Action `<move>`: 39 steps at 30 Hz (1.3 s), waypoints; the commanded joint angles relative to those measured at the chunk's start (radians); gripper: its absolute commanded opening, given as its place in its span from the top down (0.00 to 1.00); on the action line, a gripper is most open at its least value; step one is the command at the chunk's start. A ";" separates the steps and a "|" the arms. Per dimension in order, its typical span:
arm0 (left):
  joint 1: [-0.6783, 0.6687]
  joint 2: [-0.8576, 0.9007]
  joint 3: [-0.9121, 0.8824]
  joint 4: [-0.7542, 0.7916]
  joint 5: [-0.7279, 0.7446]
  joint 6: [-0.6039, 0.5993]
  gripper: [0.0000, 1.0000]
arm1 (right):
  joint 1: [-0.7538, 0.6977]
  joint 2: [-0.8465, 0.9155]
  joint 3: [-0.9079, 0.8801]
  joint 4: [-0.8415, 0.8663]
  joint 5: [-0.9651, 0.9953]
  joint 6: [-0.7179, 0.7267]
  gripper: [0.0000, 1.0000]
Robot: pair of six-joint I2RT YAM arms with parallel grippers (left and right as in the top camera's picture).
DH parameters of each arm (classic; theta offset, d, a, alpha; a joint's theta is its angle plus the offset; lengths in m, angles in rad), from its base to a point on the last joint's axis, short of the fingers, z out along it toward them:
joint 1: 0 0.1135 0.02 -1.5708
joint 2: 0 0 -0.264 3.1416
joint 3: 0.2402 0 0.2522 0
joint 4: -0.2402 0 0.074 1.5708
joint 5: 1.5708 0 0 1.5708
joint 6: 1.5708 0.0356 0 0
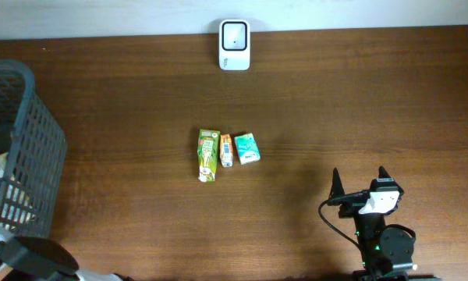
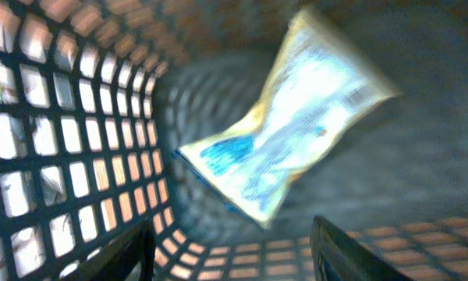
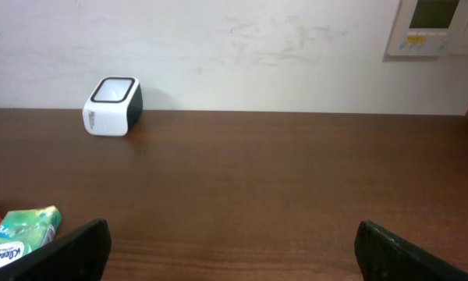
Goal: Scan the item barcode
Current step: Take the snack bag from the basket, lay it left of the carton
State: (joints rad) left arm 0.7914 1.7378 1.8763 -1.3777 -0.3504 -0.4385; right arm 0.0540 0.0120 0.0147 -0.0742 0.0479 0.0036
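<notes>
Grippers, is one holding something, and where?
Nothing is held. The left gripper is open, the packet loose in the basket beyond it; the right gripper is open and empty.

The scanner point(image 1: 235, 45) stands at the far edge of the table point(image 1: 374, 101), about midway across. Nearer, mid-table, three items lie in a close row: a carton point(image 1: 208, 154) on the left, a box point(image 1: 226, 150) just beside it, and a tissue pack point(image 1: 247, 147) on the right. The basket point(image 1: 31, 148) stands at the left edge, with a packet point(image 2: 288, 117) inside it.
</notes>
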 commanded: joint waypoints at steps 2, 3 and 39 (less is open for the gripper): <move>0.114 0.003 -0.350 0.288 0.168 0.317 0.33 | -0.002 -0.006 -0.007 -0.005 0.009 0.008 0.01; 0.124 0.005 -0.401 0.338 0.168 0.370 0.30 | -0.002 -0.006 -0.007 -0.005 0.009 0.008 0.01; -0.747 0.291 0.761 -0.310 0.517 0.376 0.81 | -0.002 -0.006 -0.007 -0.005 0.009 0.008 0.01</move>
State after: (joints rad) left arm 0.1871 1.9644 2.7361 -1.6711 0.1802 -0.0612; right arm 0.0540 0.0120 0.0147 -0.0746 0.0479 0.0040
